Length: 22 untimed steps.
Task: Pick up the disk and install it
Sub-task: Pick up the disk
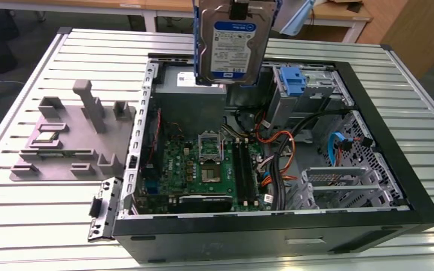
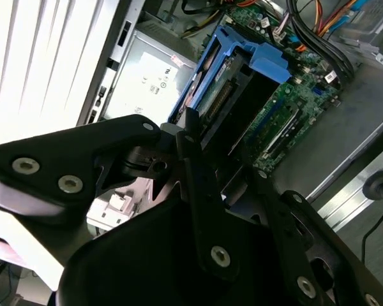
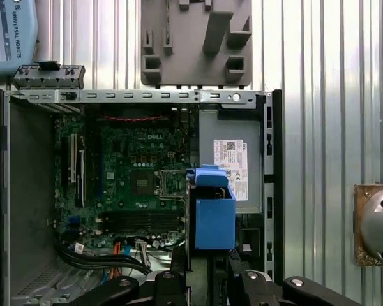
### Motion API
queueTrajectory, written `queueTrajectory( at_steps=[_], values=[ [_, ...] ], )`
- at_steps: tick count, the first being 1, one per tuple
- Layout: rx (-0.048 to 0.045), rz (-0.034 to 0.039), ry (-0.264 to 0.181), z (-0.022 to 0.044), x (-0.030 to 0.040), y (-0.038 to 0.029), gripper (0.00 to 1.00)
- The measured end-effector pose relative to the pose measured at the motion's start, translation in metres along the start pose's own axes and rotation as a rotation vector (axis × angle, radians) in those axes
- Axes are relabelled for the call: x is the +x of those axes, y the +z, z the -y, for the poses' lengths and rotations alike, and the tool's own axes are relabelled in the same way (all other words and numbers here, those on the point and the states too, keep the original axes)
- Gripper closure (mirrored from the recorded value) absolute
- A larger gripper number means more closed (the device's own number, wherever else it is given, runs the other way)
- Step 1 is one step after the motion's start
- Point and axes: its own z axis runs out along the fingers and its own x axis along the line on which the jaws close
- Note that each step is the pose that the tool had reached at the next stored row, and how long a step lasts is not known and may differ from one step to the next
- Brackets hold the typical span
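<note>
Exterior view – worktop (image 1: 43, 214): a slatted metal surface is seen. It carries an open computer case (image 1: 398, 169) and, at the exterior view's left of it, a grey moulded fixture (image 1: 66, 147).
Exterior view – room: wooden desks (image 1: 338, 14) are seen behind the worktop, a wooden panel (image 1: 420, 34) at the exterior view's right, and dark floor (image 1: 9, 76) at its left.
Exterior view – disk (image 1: 230, 45): it is held upright in the air with its label toward the camera, well above the grey power supply (image 1: 190, 84) at the case's far end.
Exterior view – gripper (image 1: 238, 8): it is closed on the disk's upper end.
Exterior view – case interior: a green motherboard (image 1: 202, 164) lies flat. A blue latch piece (image 1: 296, 79) and a metal drive cage (image 1: 338, 183) are seen at the exterior view's right.
Second wrist view – gripper (image 2: 223, 150): black fingers (image 2: 190, 137) are pressed against the disk (image 2: 242, 70), whose blue frame is seen end-on.
Second wrist view – surface: bright worktop slats (image 2: 45, 57) run beside the case. The power supply (image 2: 153, 70) and motherboard (image 2: 293, 108) lie below the disk.
First wrist view – disk (image 3: 214, 217): it is seen from above, clamped in the gripper (image 3: 207, 264), over the gap between motherboard (image 3: 134, 172) and power supply (image 3: 233, 166).
First wrist view – surface: worktop slats (image 3: 319, 95) surround the case. The fixture (image 3: 195, 41) lies just beyond the case wall, and a round metal part (image 3: 378, 223) sits well apart from the case.
</note>
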Motion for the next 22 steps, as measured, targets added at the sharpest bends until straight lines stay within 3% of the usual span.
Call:
queueTrajectory(
  at_steps=[22],
  values=[
    [0.0,0.0001,0.0,0.0057,0.0502,-0.0007,0.65]
  ],
)
